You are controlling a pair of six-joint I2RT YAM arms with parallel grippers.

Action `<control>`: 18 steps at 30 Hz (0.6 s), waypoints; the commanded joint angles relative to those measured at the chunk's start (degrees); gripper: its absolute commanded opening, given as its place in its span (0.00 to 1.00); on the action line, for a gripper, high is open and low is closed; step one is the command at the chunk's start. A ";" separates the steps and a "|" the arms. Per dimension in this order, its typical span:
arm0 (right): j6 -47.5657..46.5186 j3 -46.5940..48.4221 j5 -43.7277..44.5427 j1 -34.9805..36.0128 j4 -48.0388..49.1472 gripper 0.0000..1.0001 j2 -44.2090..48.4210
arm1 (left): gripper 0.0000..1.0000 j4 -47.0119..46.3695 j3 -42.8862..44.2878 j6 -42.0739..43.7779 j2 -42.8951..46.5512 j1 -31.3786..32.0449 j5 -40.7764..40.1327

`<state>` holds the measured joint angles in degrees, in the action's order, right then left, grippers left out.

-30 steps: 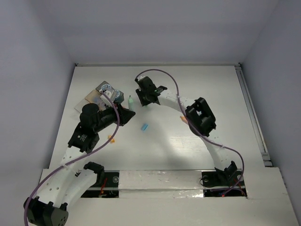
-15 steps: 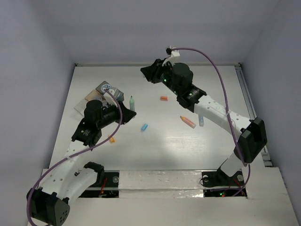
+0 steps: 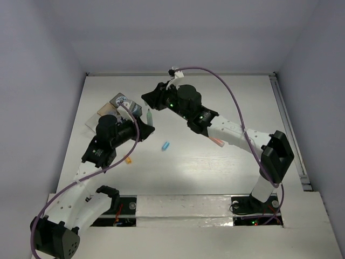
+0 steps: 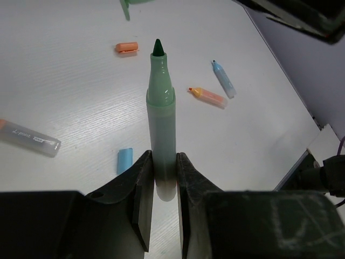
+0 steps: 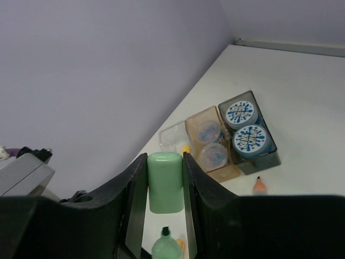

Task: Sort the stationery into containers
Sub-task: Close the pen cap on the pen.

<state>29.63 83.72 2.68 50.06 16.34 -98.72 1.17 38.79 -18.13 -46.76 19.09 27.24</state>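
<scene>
Left gripper (image 4: pixel 161 164) closed on the lower barrel of a green pen (image 4: pixel 161 108), which stands upright between the jaws with its dark felt tip bare. Right gripper (image 5: pixel 164 162) clamped on the matching green cap (image 5: pixel 165 189); the pen's tip shows just beneath the cap in the right wrist view, and whether the two touch cannot be told. Both parts are judged light, rigid, smooth plastic. The round barrel may twist or slide between flat pads, so a hold low on the barrel, clear of the inked tip, suits it. The short cap leaves little length to grip and must meet the tip squarely. Loose on the table (image 4: pixel 259 140) around the left gripper lie a blue cap (image 4: pixel 124 160) nearest, a clear-bodied pen (image 4: pixel 29 141), an orange pen (image 4: pixel 207 96), a blue pen (image 4: pixel 222 79) and, farther off, an orange cap (image 4: pixel 126 48). Beyond the right gripper stands the container cluster: a dark grey box (image 5: pixel 267 161) holding two blue-patterned tubs (image 5: pixel 241 112), a tan tray (image 5: pixel 223 174) holding translucent cups (image 5: pixel 207 129), and a clear tray (image 5: pixel 171 136). With box and tan tray occupied, free room for a pen looks scarce. The two arms work close together near the cluster, so each is the other's likeliest obstruction.
</scene>
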 commanded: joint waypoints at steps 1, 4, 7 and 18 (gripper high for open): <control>-0.18 0.48 1.98 1.52 4.23 0.08 0.46 | 0.00 -1.26 1.20 0.29 1.32 -0.81 -2.11; -0.36 -0.31 3.12 2.06 4.49 0.08 0.28 | 0.00 -1.26 1.21 0.20 1.32 -0.81 -2.46; -0.88 -1.10 4.17 2.58 4.40 0.08 0.37 | 0.00 -1.26 1.21 0.20 1.50 -1.33 -3.07; -2.03 -1.55 6.55 3.11 4.05 0.10 -0.60 | 0.00 -1.69 0.85 -0.24 1.94 -2.39 -1.32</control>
<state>28.93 81.89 7.16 52.60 17.58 -98.72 2.02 38.79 -18.13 -45.54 17.30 25.08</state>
